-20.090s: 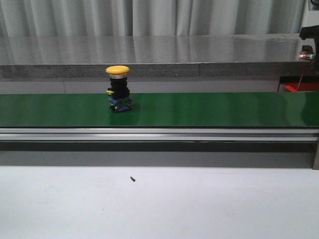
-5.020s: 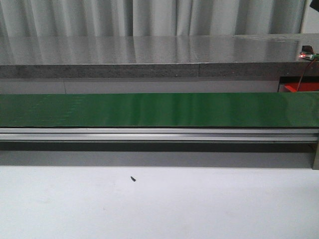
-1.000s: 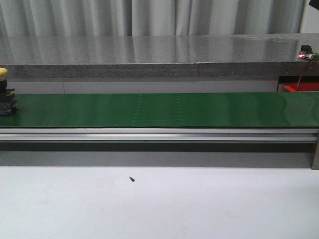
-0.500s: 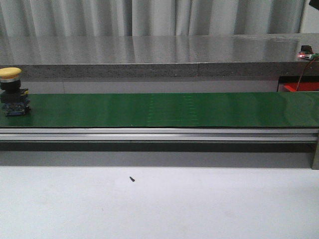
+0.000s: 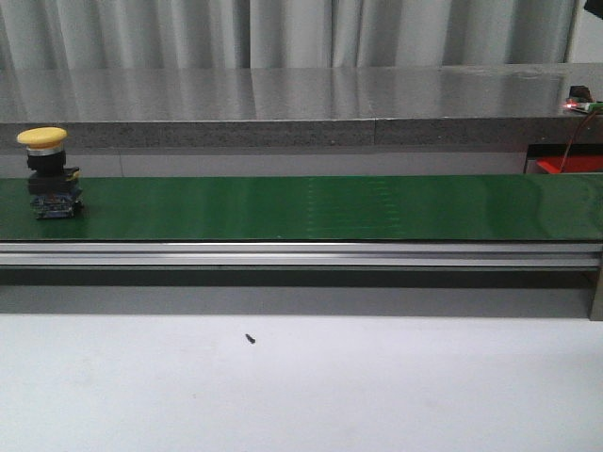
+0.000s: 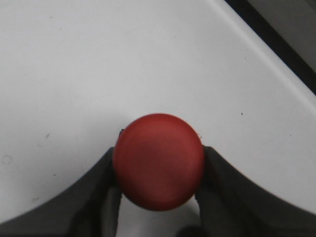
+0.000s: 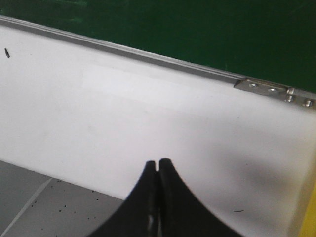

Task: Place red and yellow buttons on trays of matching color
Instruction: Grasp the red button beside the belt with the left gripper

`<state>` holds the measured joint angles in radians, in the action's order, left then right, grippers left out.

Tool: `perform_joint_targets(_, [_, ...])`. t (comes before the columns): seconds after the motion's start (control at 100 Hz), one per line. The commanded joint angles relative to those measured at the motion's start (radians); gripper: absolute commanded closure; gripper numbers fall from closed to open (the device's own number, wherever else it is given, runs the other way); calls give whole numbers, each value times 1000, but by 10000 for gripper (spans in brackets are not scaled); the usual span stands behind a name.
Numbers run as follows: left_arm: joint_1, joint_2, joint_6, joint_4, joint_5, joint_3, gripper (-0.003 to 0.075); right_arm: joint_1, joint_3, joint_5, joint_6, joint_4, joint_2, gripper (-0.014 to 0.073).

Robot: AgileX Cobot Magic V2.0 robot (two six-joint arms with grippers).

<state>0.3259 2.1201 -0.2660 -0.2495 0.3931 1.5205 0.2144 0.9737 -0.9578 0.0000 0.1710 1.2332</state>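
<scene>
While the left gripper (image 6: 158, 197) is clamping the red button (image 6: 158, 161) above the desk (image 6: 74, 74), a yellow button (image 5: 49, 174) is sitting at the belt's (image 5: 330, 207) 9 o'clock end; the right gripper (image 7: 158, 170) is pinching nothing, and both buttons are awaiting trays.

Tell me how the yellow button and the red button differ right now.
The yellow button stands upright on the green belt, free of any gripper; the red button sits between the left gripper fingers over a white surface. Caps differ in colour. Both have round mushroom caps.
</scene>
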Motion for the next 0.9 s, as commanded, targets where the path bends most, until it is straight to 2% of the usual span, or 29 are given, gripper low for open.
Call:
perform_joint_targets(0.0, [4, -85, -10, -8, -22, 30, 545, 0, 24, 29, -5, 8, -28, 699])
perform_joint_targets(0.45, [4, -316, -6, 249, 226, 30, 545, 0, 24, 27, -5, 8, -28, 699])
perform_joint_targets(0.72, [-12, -412, 95, 249, 403, 30, 545, 0, 24, 29, -5, 9, -28, 699])
perform_joint_targets(0.89, [-32, -430, 145, 208, 451, 29, 545, 0, 24, 35, -5, 9, -28, 699])
